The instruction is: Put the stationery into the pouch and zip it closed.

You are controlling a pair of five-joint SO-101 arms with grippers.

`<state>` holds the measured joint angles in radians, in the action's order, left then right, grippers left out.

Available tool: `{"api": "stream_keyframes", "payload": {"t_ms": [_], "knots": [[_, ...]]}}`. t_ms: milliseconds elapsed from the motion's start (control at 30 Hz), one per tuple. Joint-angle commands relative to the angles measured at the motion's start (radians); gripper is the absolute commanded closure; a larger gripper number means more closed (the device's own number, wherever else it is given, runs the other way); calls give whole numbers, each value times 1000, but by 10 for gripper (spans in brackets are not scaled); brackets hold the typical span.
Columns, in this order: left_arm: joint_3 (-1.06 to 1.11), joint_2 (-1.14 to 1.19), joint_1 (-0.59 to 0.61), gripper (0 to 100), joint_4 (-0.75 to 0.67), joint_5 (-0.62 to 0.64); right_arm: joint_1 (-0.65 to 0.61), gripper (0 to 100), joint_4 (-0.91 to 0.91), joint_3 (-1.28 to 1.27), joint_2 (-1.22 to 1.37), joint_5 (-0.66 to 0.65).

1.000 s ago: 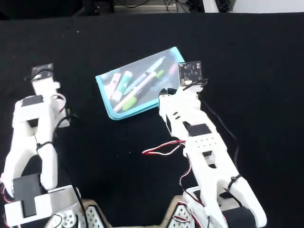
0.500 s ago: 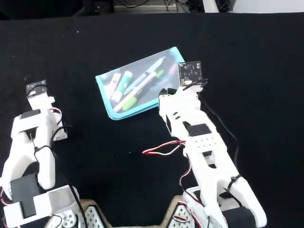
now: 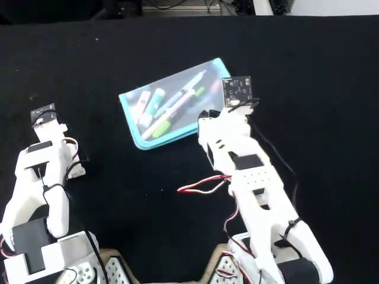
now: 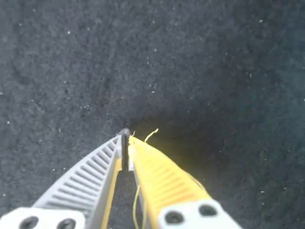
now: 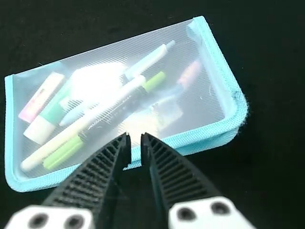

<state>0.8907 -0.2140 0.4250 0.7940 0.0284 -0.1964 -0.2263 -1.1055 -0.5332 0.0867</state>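
Pens (image 3: 169,115) lie inside the pouch (image 5: 209,95) mid-table. Right gripper (image 5: 133,138), jaws a crack apart and empty, hangs at its edge; left gripper (image 4: 125,136), clenched on nothing, sits well apart. Pulling the zip unbraced could simply drag the pouch.

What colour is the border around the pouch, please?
The pouch border is turquoise, clearest in the right wrist view.
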Motion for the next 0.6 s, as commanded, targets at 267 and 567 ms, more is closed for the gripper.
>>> {"api": "stream_keyframes", "payload": {"t_ms": [267,567], "knots": [[25,-31,-24,970,-3,8,72,949,-86,-107,-176,5],[25,-31,-25,970,-5,8,66,946,-81,-303,-469,2]]}}
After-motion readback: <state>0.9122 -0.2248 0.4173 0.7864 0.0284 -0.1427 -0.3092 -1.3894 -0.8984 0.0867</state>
